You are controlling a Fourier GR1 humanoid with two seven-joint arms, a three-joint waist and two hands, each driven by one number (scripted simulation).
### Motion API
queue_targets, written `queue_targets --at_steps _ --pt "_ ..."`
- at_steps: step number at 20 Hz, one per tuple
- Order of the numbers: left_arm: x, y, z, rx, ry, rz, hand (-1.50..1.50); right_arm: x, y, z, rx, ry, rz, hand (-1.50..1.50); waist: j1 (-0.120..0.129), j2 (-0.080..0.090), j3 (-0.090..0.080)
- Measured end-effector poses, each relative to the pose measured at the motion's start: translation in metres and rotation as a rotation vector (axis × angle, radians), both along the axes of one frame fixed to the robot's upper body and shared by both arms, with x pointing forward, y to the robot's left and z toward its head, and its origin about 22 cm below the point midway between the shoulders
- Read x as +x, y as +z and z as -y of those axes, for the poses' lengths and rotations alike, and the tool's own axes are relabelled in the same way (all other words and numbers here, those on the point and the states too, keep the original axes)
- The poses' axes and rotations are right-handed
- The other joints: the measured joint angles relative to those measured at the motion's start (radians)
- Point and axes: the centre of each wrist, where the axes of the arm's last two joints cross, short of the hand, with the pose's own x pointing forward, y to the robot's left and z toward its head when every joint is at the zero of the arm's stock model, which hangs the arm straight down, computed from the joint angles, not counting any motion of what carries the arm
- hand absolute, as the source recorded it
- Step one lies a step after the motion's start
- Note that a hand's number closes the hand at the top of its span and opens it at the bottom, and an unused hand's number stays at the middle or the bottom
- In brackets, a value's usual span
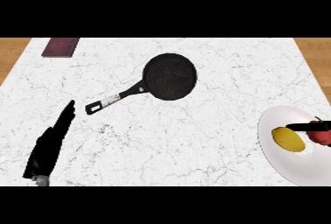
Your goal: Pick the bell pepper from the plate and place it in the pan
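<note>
head view: right fingers [309,127] perhaps touching pepper [318,134].

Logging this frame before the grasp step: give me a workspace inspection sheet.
Surface: white marble counter, wooden strips along both sides.
Job's things: red bell pepper on the white plate at the right edge; black pan at upper centre, holding nothing, handle pointing lower left.
Clutter: yellow fruit on the plate beside the pepper; dark red flat block at the far left corner.
Hands: left hand open, fingers straight, at lower left, holding nothing; right hand, only dark fingers show at the right edge, over the pepper; grip cannot be told.
Cables: nothing seen.
Surroundings: nothing seen beyond the counter.
</note>
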Motion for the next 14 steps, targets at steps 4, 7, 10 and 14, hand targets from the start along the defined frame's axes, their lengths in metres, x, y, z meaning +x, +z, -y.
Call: queue_targets --at_steps 4,7,10,14 --pt "0.002 -0.001 -0.002 -0.002 -0.007 0.001 0.0 0.006 -0.006 0.002 -0.006 -0.03 0.033 1.5 0.0 0.0 -0.002" --pt "-0.001 -0.002 0.0 0.001 0.0 -0.002 0.0 0.005 -0.01 0.0 0.013 -0.047 0.062 1.5 -0.002 -0.002 -0.005" --pt "-0.007 -0.005 -0.003 -0.001 0.002 -0.004 0.0 0.006 -0.009 -0.004 0.025 -0.054 0.089 1.5 -0.003 -0.002 -0.005" --pt "-0.005 -0.008 -0.006 -0.001 0.009 -0.006 0.0 0.005 -0.017 -0.028 -0.012 -0.019 0.108 1.5 -0.008 -0.006 -0.007"
